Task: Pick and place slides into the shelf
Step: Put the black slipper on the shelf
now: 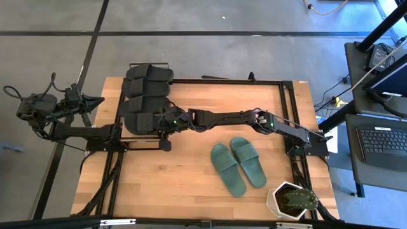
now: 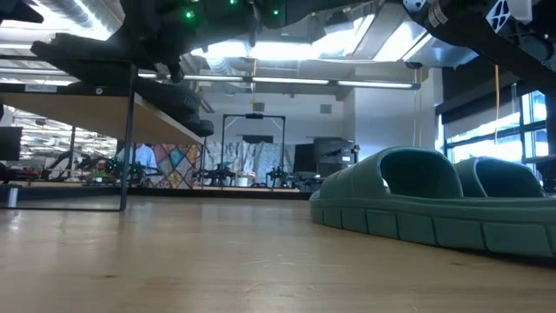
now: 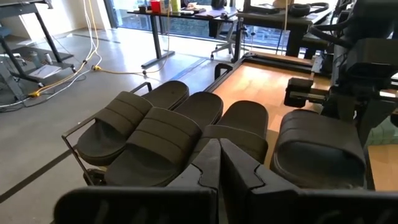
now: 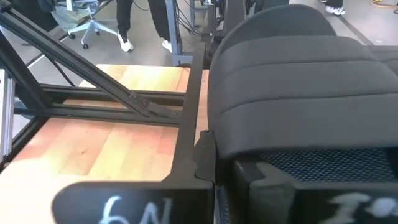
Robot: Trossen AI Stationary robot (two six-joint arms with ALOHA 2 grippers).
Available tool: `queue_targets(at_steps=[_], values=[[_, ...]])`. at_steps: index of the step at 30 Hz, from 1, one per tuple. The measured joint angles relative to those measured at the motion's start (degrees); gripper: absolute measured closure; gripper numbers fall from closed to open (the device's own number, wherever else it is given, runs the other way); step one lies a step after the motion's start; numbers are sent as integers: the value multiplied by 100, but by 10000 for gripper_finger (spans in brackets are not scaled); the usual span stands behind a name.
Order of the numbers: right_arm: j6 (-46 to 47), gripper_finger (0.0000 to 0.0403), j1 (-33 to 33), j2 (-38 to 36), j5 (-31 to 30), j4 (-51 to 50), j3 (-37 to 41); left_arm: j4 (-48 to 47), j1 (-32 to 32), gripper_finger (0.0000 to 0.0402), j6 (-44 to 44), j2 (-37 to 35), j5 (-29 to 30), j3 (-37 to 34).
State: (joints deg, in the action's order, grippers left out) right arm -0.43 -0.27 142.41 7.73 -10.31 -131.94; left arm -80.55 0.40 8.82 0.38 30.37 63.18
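Four black slides lie side by side on the shelf (image 2: 69, 109) at the table's far left. Three of them (image 1: 145, 86) rest there on their soles, untouched. My right gripper (image 1: 163, 122) reaches across from the table's right and is shut on the nearest black slide (image 1: 138, 121). The teal-green pair (image 1: 238, 163) lies sole-down on the table, near the middle. My left gripper (image 1: 95, 102) waits shut beyond the table's left edge, facing the slides' strap ends (image 3: 155, 130). My right gripper holds the nearest black slide by its heel end (image 4: 311, 163), coming level from the table's right, along the slide's length. The slide itself hides the exact grip. It lies flat, strap (image 4: 292, 81) away from the gripper, level with the other three; whether its sole touches the shelf, I cannot tell.
A black metal frame (image 1: 280, 83) runs around the table's far and right edges. A potted cactus (image 1: 292, 200) stands at the near right corner. Bare wood lies at the table's near left (image 1: 159, 184). Desks with a laptop (image 1: 378, 143) stand off the table's right.
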Motion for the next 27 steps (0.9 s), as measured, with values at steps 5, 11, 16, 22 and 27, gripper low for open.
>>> queue_targets(at_steps=[5,11,16,22,27], values=[[-134,366,2,1,-4,-3,11,1,-1,401,0,0,0,0],[-290,334,2,13,-13,45,24,0,-2,401,0,0,0,0],[-286,314,2,14,-11,95,24,0,-2,401,0,0,0,0],[-286,267,2,13,-11,103,23,0,0,401,0,0,0,0],[-290,224,2,10,-29,-290,-303,0,-1,401,0,0,0,0]])
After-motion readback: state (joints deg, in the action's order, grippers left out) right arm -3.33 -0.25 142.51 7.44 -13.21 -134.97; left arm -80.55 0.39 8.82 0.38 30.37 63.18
